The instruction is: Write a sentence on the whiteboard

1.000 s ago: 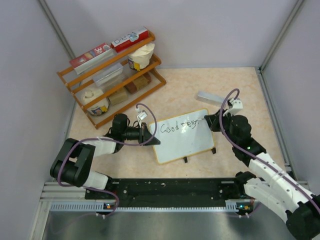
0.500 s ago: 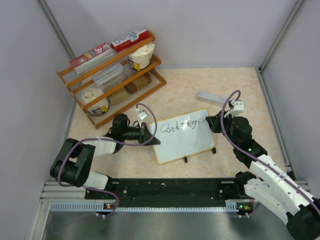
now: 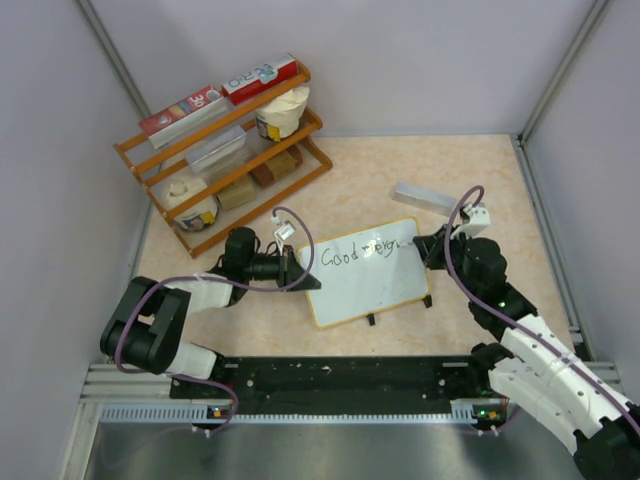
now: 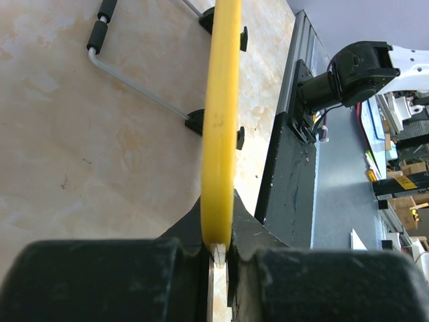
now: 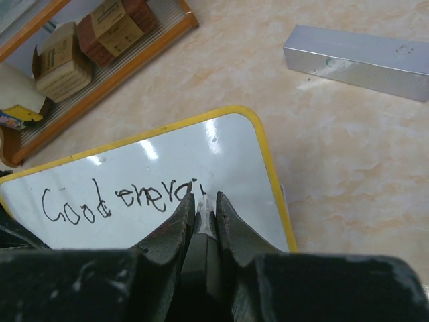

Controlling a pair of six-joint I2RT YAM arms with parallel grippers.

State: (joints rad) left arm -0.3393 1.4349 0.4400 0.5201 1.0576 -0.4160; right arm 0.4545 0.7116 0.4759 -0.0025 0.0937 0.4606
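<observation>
The whiteboard (image 3: pixel 372 288) stands tilted on the table on two small black feet. My left gripper (image 3: pixel 298 270) is shut on its left edge; in the left wrist view the board's yellow frame (image 4: pixel 221 121) runs out from between that gripper's (image 4: pixel 218 236) fingers. One line of the sentence (image 3: pixel 358 253) is written across the top, starting with "Good" (image 5: pixel 74 204). My right gripper (image 5: pixel 204 202) is shut on a dark marker (image 5: pixel 205 258). The marker's tip rests on the white surface (image 5: pixel 228 151) just right of the last stroke, near the board's right edge.
A wooden rack (image 3: pixel 225 150) with boxes and tubs stands at the back left. A small grey block (image 3: pixel 425 198) lies behind the board's right corner, also in the right wrist view (image 5: pixel 358 60). The black base rail (image 3: pixel 340 375) runs along the near edge. Walls close in the left and right sides.
My right gripper with the marker has shifted a little to the right along the top line, and the lettering has grown slightly. The left gripper and the board have not moved.
</observation>
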